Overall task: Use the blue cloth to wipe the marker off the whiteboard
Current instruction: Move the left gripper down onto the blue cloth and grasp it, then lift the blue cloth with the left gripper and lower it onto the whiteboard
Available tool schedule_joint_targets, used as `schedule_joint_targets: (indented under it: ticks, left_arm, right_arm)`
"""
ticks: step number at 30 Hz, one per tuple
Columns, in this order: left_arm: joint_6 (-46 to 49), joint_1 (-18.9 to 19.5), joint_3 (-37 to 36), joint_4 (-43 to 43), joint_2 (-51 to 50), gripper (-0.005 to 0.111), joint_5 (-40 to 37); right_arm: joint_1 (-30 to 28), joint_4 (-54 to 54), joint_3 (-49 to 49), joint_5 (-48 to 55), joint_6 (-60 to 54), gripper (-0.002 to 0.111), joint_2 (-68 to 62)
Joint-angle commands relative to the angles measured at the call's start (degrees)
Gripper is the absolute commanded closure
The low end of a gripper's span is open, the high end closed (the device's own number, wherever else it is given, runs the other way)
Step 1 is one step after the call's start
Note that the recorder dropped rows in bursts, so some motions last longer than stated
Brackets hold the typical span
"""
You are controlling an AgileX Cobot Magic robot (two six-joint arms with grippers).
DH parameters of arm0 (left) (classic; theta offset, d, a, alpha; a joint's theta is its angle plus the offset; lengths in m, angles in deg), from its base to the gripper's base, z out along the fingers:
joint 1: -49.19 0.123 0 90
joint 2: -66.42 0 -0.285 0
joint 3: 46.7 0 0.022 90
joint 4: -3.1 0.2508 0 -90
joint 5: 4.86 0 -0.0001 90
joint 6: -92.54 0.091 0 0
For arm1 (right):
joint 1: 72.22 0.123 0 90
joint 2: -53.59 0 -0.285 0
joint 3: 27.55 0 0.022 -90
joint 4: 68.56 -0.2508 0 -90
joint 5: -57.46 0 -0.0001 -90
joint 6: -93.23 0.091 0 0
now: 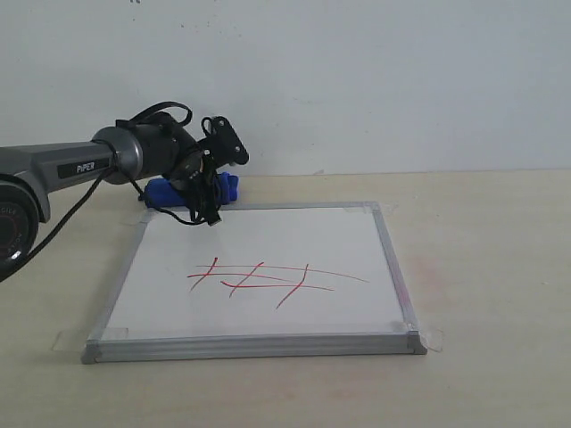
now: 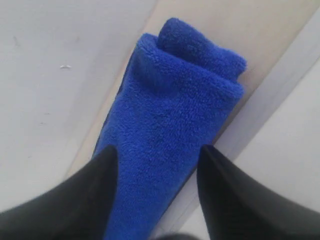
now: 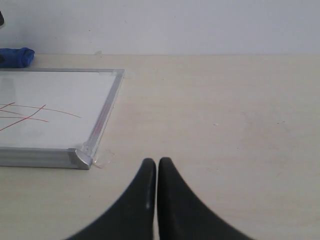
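The whiteboard [image 1: 268,236] lies flat on the table with the red marker [image 1: 268,278] lines across its near middle. Just behind the board's far left edge lies the blue cloth [image 1: 163,192], rolled up. My left gripper [image 1: 209,194] hangs over it, open, its two fingers straddling the cloth [image 2: 175,100], neither touching it yet. My right gripper [image 3: 157,161] is shut and empty above bare table, off the board's near right corner. The right wrist view also shows the whiteboard [image 3: 55,95], the marker [image 3: 30,114] and the cloth [image 3: 15,56].
The board's silver frame [image 2: 272,92] runs right beside the cloth. Clear tape tabs [image 1: 433,338] hold the corners down. A pale wall rises just behind the table's back edge. The left arm [image 1: 80,165] reaches in from the left.
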Motion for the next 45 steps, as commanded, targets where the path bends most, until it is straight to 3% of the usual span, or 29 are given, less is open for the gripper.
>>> schedule_joint_targets:
  ticks: [1, 32, 39, 45]
  left_arm:
    - [2.17, -0.43, 0.36, 1.91, 0.15, 0.059, 0.92]
    - [2.31, 1.55, 0.36, 1.91, -2.48, 0.059, 5.77]
    - [2.31, 1.55, 0.45, 2.08, -3.18, 0.068, 7.23]
    - [-0.34, 1.55, 0.89, 2.33, -3.07, 0.087, 8.67]
  right_arm:
    - [0.16, 0.00, -0.01, -0.32, -0.19, 0.107, 0.25]
    - [0.16, 0.00, -0.01, -0.32, -0.19, 0.107, 0.25]
    - [0.16, 0.00, -0.01, -0.32, -0.19, 0.107, 0.25]
    - [0.16, 0.00, -0.01, -0.32, -0.19, 0.107, 0.25]
